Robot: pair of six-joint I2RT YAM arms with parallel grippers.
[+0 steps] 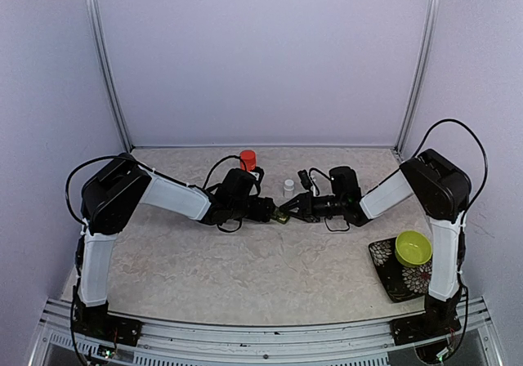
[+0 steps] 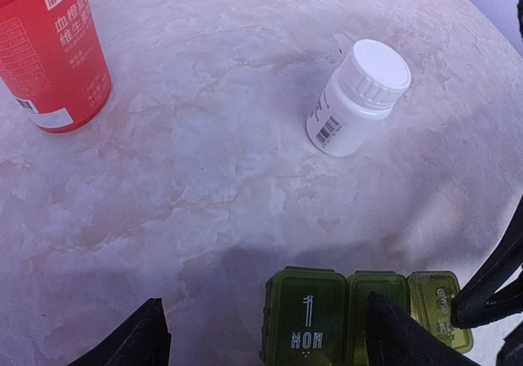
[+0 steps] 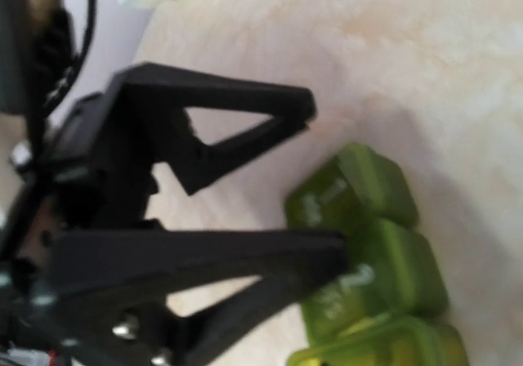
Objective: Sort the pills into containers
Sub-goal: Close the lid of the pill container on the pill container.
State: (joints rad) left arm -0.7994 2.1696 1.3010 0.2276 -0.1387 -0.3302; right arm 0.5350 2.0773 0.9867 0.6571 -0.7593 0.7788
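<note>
Three-lid green see-thru pill box, one lid marked "1 MON"; L claw spread, R claw partly open.

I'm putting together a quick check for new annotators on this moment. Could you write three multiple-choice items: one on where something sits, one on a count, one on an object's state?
1. Where does the lime-green bowl sit?
A. on a dark patterned tray
B. stacked on a red plate
C. lifted in the air by an arm

2. How many compartments does the green pill box have?
A. two
B. three
C. five

3. What state is the small white bottle in?
A. lying on its side
B. upright, cap on
C. upright, cap off

Answers:
1 A: the top view shows the bowl resting on the tray.
2 B: the left wrist view shows three lids in a row.
3 B: it stands on its base with its white cap in place.
</note>
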